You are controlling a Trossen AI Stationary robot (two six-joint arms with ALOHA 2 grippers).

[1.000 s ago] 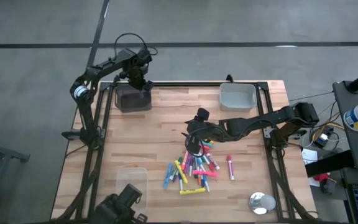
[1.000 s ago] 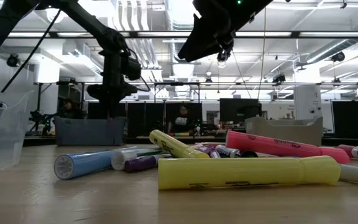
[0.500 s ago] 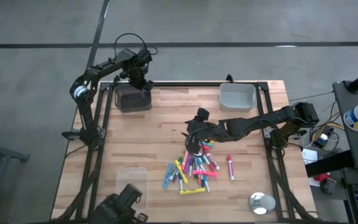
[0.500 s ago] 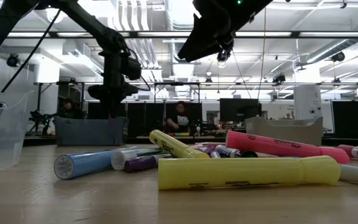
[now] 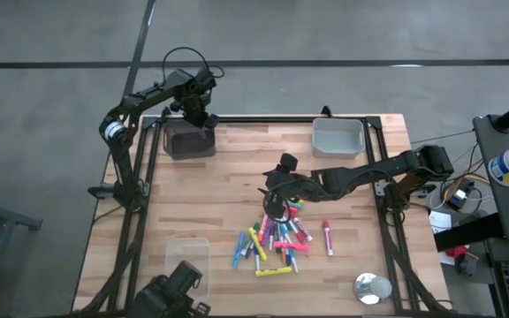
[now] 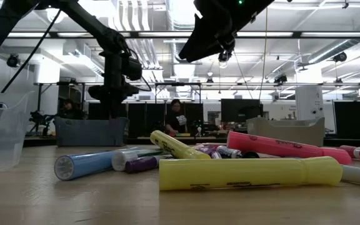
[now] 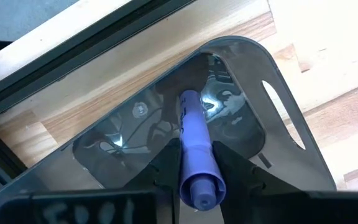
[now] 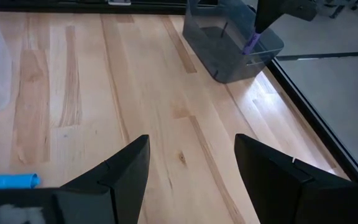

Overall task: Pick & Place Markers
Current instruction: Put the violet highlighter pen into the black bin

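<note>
Left wrist view shows the left gripper (image 7: 194, 171) gripping a purple capped marker (image 7: 194, 149) over the smoky translucent plastic bin (image 5: 188, 140), upper left. The right gripper (image 5: 275, 208) hovers wide-jawed above the mixed-colour marker pile (image 5: 277, 238), centre.

The markers (image 5: 275, 238) lie in a loose, overlapping heap on the table's near middle: pink, yellow, blue, purple and white-barrelled pens pointing every way, some tilted on top of others. A pink marker (image 5: 328, 238) lies apart to the right of the heap, a yellow marker (image 5: 273, 271) lies crosswise at its near edge, and in the low view that yellow pen (image 6: 249, 173) is closest, with a blue one (image 6: 89, 164) to its left. One purple marker (image 7: 196, 147) hangs upright, cap up, over the dark bin at the far left corner.
</note>
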